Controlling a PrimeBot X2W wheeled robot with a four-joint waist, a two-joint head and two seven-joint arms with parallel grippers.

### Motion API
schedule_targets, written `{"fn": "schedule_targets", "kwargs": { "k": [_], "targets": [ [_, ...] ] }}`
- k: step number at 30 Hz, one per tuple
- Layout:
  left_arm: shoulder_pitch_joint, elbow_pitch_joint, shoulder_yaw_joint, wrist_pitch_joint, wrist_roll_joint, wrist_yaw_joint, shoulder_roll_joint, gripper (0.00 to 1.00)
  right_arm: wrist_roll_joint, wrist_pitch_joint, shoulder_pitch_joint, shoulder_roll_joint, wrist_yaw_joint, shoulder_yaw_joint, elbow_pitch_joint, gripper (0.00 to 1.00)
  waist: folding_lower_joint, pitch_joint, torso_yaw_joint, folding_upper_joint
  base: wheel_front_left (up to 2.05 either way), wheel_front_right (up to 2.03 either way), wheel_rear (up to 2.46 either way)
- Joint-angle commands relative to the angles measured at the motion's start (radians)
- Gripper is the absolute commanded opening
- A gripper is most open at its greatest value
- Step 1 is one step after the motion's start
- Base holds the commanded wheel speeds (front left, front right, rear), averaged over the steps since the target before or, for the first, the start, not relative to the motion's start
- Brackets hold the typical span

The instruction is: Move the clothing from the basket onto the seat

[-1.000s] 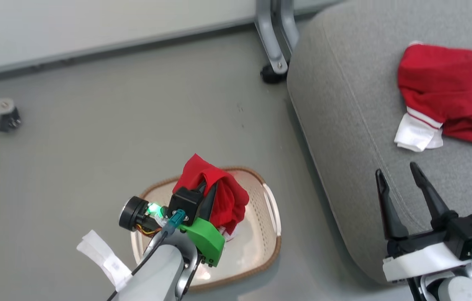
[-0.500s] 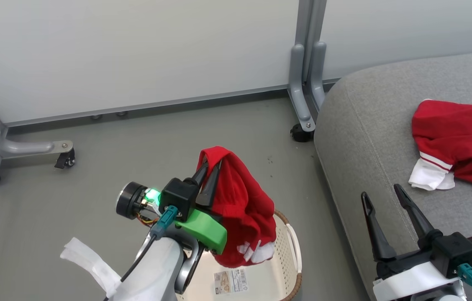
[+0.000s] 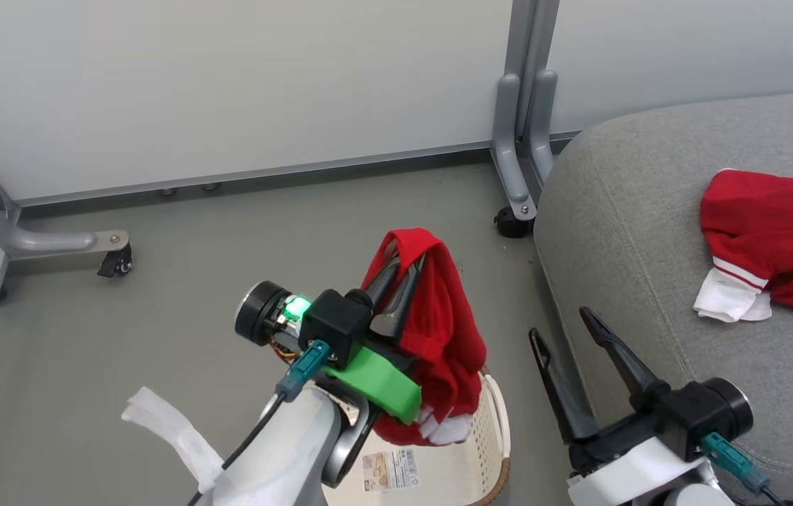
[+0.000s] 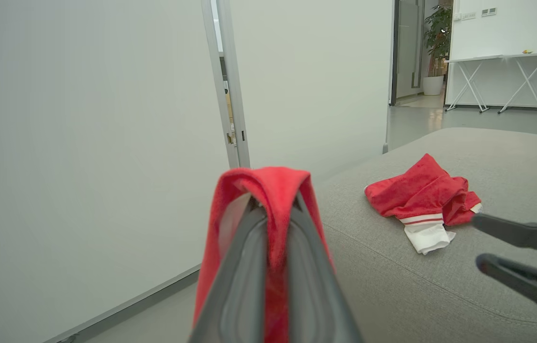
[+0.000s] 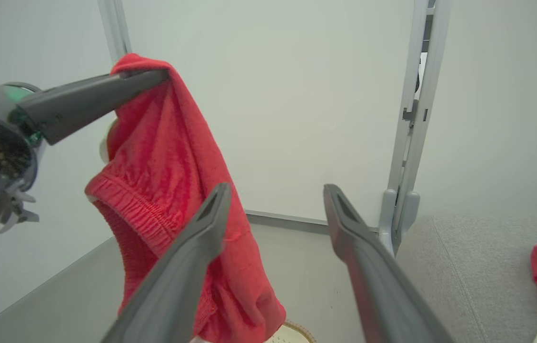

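Left fingers pinch red garment, draped over tips; second garment lies on grey seat.

left claw held high, pinched on red garment, right claw lower, fingers spread wide

The cream-white perforated plastic basket with a brown rim is mostly hidden behind the left arm and the hanging red fabric garment, and the head view's bottom edge cuts it off. The print on its paper label is too small to read. The second red garment with white cuffs runs off the right edge. The tips of the left fingers are buried in red cloth.
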Motion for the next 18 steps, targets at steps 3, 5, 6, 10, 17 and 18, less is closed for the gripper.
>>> {"fn": "schedule_targets", "kwargs": {
  "k": [3, 5, 6, 10, 17, 18],
  "targets": [
    [-0.027, -0.019, -0.042, -0.003, -0.019, -0.011, -0.001, 0.00, 0.017, -0.003, -0.046, -0.022, -0.001, 0.048, 0.026, 1.00, 0.0001, 0.005, 0.001, 0.0000, 0.00, 0.00, 0.00],
    [-0.034, -0.031, -0.076, -0.003, -0.031, -0.014, -0.001, 0.00, 0.026, -0.003, -0.071, -0.032, -0.001, 0.063, 0.038, 1.00, 0.0001, 0.006, 0.003, 0.0000, 0.00, 0.00, 0.00],
    [-0.040, -0.038, -0.095, -0.002, -0.041, -0.015, -0.001, 0.00, 0.030, -0.003, -0.082, -0.035, -0.001, 0.067, 0.044, 1.00, 0.0001, 0.007, 0.005, 0.0000, 0.00, 0.00, 0.00],
    [-0.058, -0.070, -0.167, 0.004, -0.070, -0.021, 0.000, 0.00, 0.047, -0.003, -0.107, -0.049, -0.001, 0.089, 0.079, 1.00, 0.0001, 0.009, 0.013, 0.0000, 0.00, 0.00, 0.00],
    [-0.094, -0.118, -0.272, 0.017, -0.121, -0.013, 0.000, 0.00, 0.074, -0.003, -0.112, -0.059, -0.001, 0.122, 0.174, 1.00, 0.0001, 0.013, 0.032, 0.0000, 0.00, 0.00, 0.00],
    [-0.097, -0.119, -0.282, 0.018, -0.123, -0.010, 0.000, 0.00, 0.079, -0.003, -0.112, -0.057, -0.001, 0.128, 0.180, 1.00, 0.0001, 0.014, 0.034, 0.0000, 0.00, 0.00, 0.00]
  ]
}}
